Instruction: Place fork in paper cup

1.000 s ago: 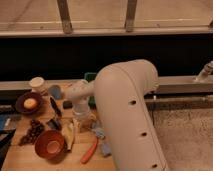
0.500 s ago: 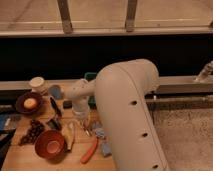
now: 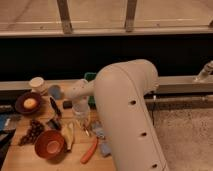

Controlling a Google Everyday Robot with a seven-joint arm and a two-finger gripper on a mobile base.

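Note:
The paper cup (image 3: 36, 83) stands cream-white and upright at the back left of the wooden table (image 3: 20, 157). My gripper (image 3: 81, 120) hangs from the white arm (image 3: 125, 105) and reaches down to the table's middle, between the banana (image 3: 67, 135) and a small grey cloth (image 3: 98, 131). It is shut low over the tabletop. A thin dark sliver just below it may be the fork (image 3: 86, 130); whether the gripper holds it does not show. The cup lies well to the left of and behind the gripper.
A small blue cup (image 3: 55, 91) stands beside the paper cup. A dark bowl (image 3: 19, 106) holds an orange item. A black-handled utensil (image 3: 54, 107), grapes (image 3: 32, 131), a red bowl (image 3: 49, 144), a carrot (image 3: 90, 150) and a green object (image 3: 90, 77) surround the gripper.
The arm has barely shifted over the last second. The gripper has closed in the same spot above the table's middle.

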